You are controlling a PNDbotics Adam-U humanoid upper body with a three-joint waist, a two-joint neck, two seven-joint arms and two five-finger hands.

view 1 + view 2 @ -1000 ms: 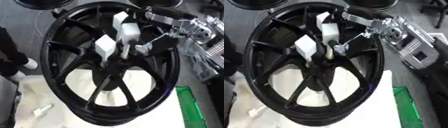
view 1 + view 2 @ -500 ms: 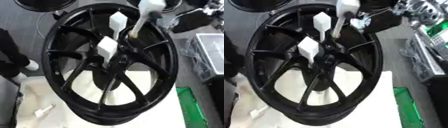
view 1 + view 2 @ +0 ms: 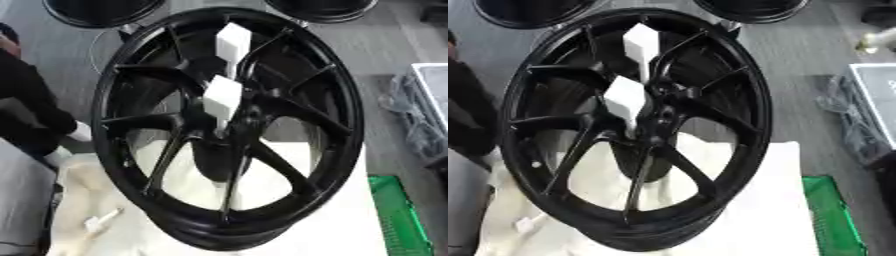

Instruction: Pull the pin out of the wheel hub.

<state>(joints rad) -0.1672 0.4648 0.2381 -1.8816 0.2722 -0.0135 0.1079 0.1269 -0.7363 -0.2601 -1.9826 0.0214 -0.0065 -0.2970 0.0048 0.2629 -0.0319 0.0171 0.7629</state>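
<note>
Gone from our view is the right robot hand with all but the tip of its white pin, so we cannot tell its grip; two white blocks (image 3: 223, 95) remain on the black wheel hub (image 3: 229, 125).

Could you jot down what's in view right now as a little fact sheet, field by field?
Main object: large black spoked wheel rim, tilted, leaning on a white cloth-covered surface
At the hub: two white block-shaped pins sticking out near the centre
Robot hands: none in view
Beside the wheel: green plastic crate at lower right; small white piece lying on the cloth at lower left
Behind: two more black rims at the top edge
</note>
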